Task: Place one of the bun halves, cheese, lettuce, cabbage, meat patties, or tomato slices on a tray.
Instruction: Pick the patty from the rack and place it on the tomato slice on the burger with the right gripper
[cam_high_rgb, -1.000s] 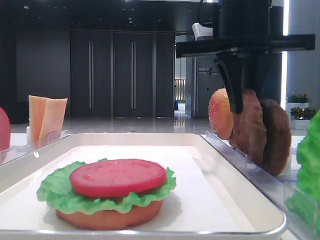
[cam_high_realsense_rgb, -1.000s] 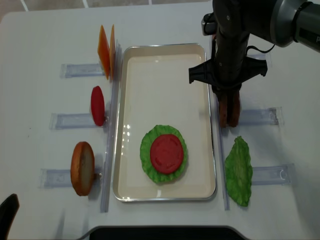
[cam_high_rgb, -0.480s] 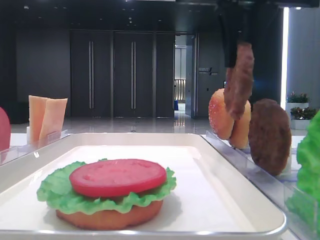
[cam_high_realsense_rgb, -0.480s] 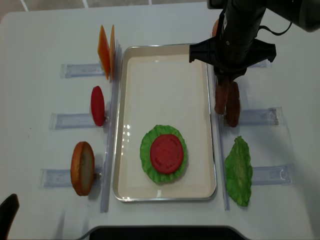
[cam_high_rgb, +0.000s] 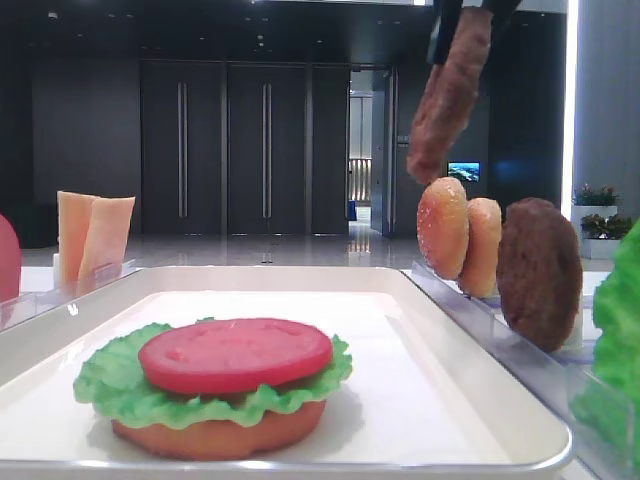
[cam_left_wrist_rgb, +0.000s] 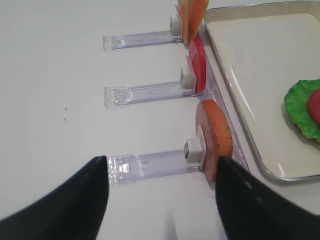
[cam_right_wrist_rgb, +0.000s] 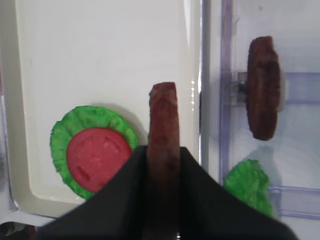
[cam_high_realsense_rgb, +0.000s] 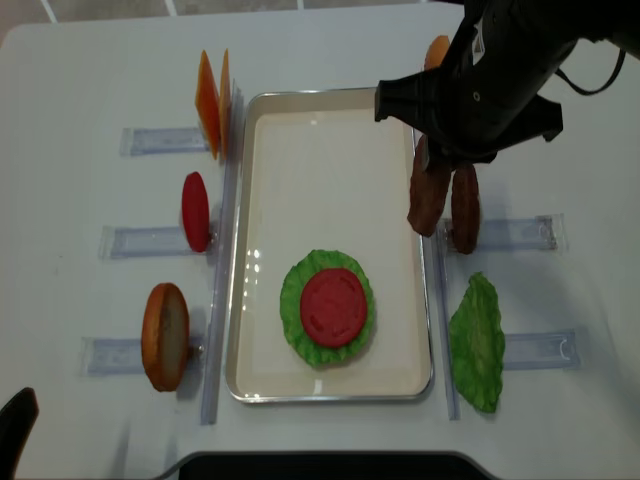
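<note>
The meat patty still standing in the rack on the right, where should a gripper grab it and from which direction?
Judging by its pose, from straight above. The remaining meat patty stands on edge in its clear rack, so its top rim is free. Pinch that rim across the two flat faces, as the right gripper already holds the other patty.

A lobby or showroom hall of an office-type building is suggested. Tall dark panelled doors (cam_high_rgb: 225, 150) with long vertical handles are seen behind a white table (cam_high_realsense_rgb: 80, 60), a glossy floor is reflected beyond it, and potted plants (cam_high_rgb: 598, 197) are lined by a bright window strip. Model burger parts are stood in clear plastic racks (cam_left_wrist_rgb: 145, 95), as in a demonstration setup.
</note>
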